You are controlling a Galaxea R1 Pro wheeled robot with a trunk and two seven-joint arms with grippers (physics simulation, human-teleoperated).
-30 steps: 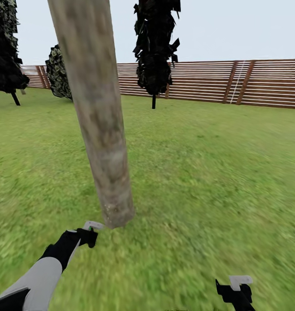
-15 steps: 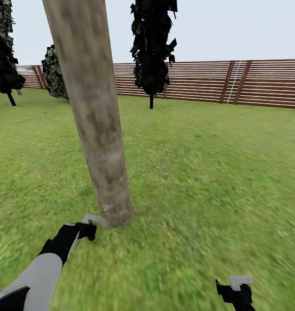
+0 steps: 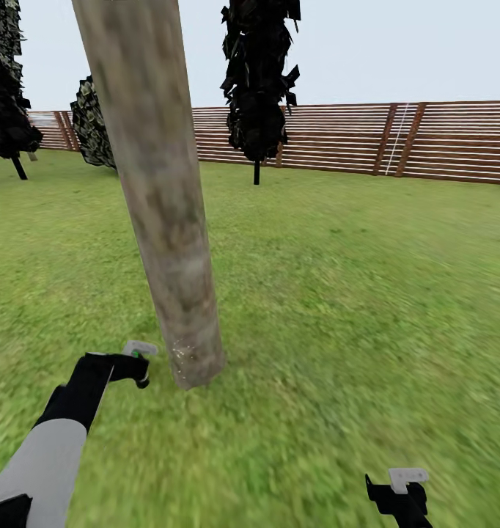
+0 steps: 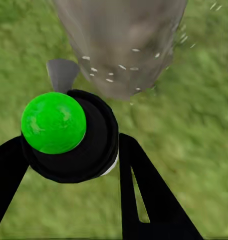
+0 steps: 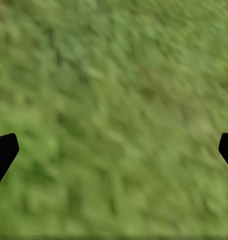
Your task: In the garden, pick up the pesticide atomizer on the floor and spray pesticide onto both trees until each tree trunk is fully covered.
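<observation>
A thick mottled grey-beige tree trunk (image 3: 169, 220) rises from the grass just ahead, leaning slightly left. My left gripper (image 3: 136, 363) is low beside the trunk's base, on its left. It is shut on the pesticide atomizer (image 4: 68, 135), a small dark bottle whose top looks bright green here. The atomizer's grey nozzle (image 4: 61, 72) points toward the trunk (image 4: 124, 40). Small white specks (image 4: 111, 75) dot the trunk's foot. My right gripper (image 3: 400, 491) hangs open over bare grass at the lower right, holding nothing.
A brown slatted fence (image 3: 396, 139) closes off the lawn at the back. A black thin-stemmed tree (image 3: 259, 73) stands in front of it, and two more dark trees (image 3: 8, 88) stand at the far left. Open grass (image 3: 353, 293) stretches to the right of the trunk.
My left gripper, still holding the atomizer, has moved left and slightly away from the trunk's base. White specks have appeared low on the trunk. The view shifted a little earlier.
</observation>
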